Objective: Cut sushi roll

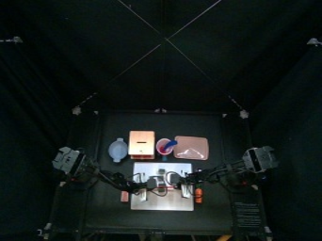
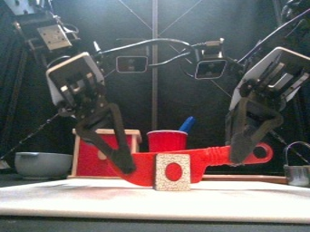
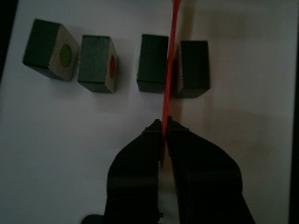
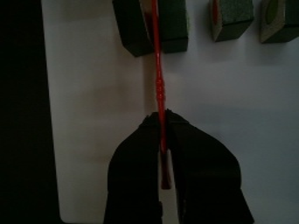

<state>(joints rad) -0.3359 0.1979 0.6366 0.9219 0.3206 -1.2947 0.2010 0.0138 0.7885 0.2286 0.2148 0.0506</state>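
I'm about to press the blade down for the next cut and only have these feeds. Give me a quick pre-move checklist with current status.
1. Left gripper clamped on the red knife: ok, jaws closed on the blade end.
2. Right gripper clamped on the knife's other end: ok.
3. Blade lined up over the sushi roll: ok, in both wrist views the red edge is in the gap between the end piece and the next one.
4. Cut pieces standing apart on the white cutting board: ok, four dark pieces in a row with gaps.
5. Blade level across both grippers: ok in the front view.
6. Blade already touching the sushi: cannot tell.
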